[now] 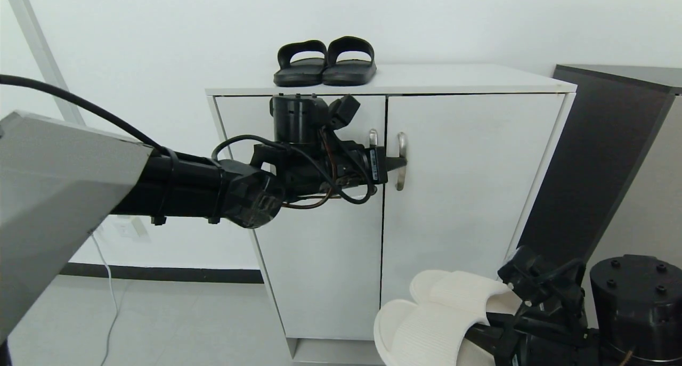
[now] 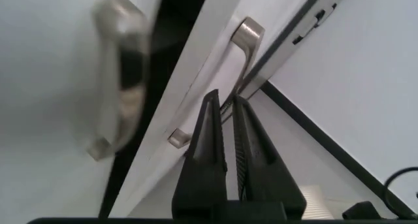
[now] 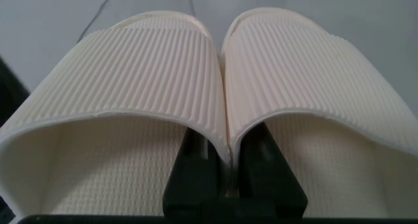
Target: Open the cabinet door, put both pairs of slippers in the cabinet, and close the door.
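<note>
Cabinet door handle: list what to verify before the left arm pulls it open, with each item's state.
1. The left gripper is at the right door's handle: ok.
2. Firm hold on that handle: ok.
3. The right door is slightly ajar, ready to be pulled: ok.
4. The white slippers are held in the right gripper: ok.
5. The white slippers are out of the door's swing. They sit low in front of it: cannot tell.
6. The black slippers are resting on the cabinet top: ok.
</note>
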### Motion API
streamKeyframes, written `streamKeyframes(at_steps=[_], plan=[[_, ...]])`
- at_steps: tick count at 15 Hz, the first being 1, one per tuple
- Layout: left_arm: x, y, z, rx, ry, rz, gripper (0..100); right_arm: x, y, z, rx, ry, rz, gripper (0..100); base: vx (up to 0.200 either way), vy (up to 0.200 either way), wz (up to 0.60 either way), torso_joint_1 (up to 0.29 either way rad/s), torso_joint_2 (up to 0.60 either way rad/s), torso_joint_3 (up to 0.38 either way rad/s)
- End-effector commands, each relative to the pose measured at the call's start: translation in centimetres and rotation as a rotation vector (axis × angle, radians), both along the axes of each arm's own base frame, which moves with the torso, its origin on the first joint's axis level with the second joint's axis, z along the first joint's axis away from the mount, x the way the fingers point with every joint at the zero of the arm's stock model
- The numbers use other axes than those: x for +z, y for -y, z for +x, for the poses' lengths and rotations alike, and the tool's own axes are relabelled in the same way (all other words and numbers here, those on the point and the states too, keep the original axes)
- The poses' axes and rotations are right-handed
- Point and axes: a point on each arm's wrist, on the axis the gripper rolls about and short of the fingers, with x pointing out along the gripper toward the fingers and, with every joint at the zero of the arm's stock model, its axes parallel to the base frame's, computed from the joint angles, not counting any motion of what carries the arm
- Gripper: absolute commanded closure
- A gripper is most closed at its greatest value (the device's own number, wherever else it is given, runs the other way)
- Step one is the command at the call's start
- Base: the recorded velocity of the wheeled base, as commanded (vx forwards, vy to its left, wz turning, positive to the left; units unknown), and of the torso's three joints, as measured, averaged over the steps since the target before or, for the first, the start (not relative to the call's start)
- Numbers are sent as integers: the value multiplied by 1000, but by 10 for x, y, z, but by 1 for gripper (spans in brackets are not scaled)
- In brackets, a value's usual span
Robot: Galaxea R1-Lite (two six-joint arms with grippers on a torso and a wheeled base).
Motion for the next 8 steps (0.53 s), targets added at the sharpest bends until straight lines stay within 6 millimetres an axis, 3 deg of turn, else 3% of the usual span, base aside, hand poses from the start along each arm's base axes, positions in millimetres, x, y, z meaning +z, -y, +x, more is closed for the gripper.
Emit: streamKeyframes(at_steps=[1, 5, 8], plan=[[11, -3, -24, -27, 16, -11, 100, 2, 5, -12, 73, -2, 24, 100, 0, 0, 0, 0, 0, 0], [18, -10, -64, -73, 36, -26, 100, -3, 13, -25, 157, -14, 13, 100, 0, 0, 0, 0, 0, 0], [17, -22, -76, -64, 49, -36, 100, -7, 13, -27, 177, 4, -20, 100, 0, 0, 0, 0, 0, 0]])
